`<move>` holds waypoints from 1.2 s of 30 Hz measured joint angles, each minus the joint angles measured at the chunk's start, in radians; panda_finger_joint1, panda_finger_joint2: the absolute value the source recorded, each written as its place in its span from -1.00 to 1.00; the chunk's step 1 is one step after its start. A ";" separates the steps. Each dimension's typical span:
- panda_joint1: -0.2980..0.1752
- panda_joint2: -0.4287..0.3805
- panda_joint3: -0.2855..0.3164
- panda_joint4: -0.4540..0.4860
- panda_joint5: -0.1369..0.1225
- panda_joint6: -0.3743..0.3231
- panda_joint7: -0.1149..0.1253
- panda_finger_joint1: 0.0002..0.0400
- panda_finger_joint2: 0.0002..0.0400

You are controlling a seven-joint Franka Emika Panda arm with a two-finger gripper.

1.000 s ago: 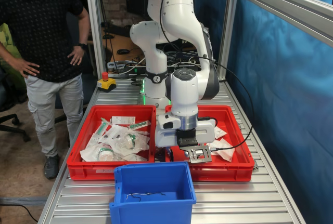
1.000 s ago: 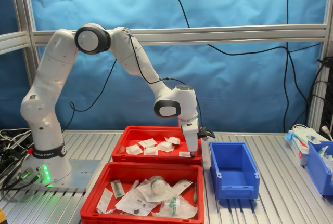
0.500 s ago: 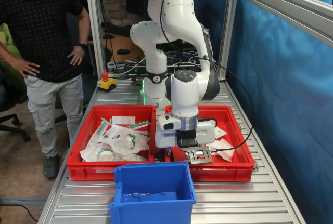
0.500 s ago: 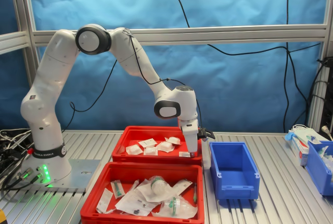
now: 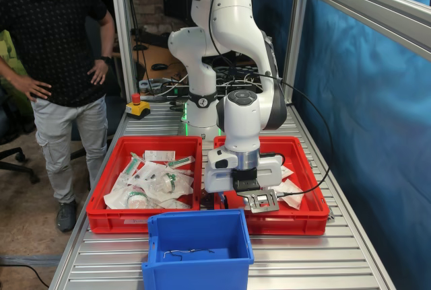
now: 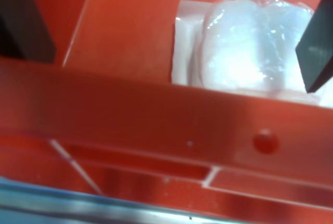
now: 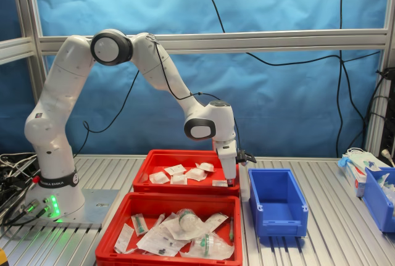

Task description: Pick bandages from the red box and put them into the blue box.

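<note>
Both exterior views are evenly bright and sharp, with soft shadows. The wrist view is blurred throughout; glare whitens the bandage wrapper.

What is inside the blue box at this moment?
The blue box holds only a thin dark wire-like piece on its floor, no bandages. Its near wall hides the front floor.

My gripper hangs inside the red box, at its end nearest the blue box. One bandage lies between my fingers; the others lie behind me. The twin crate sits alongside.
</note>
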 joint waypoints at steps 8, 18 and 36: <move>0.000 0.000 0.011 0.002 0.000 0.000 0.000 1.00 1.00; 0.000 0.000 0.024 0.002 0.000 0.000 0.000 1.00 1.00; 0.000 0.000 0.036 0.002 0.000 0.000 0.000 1.00 1.00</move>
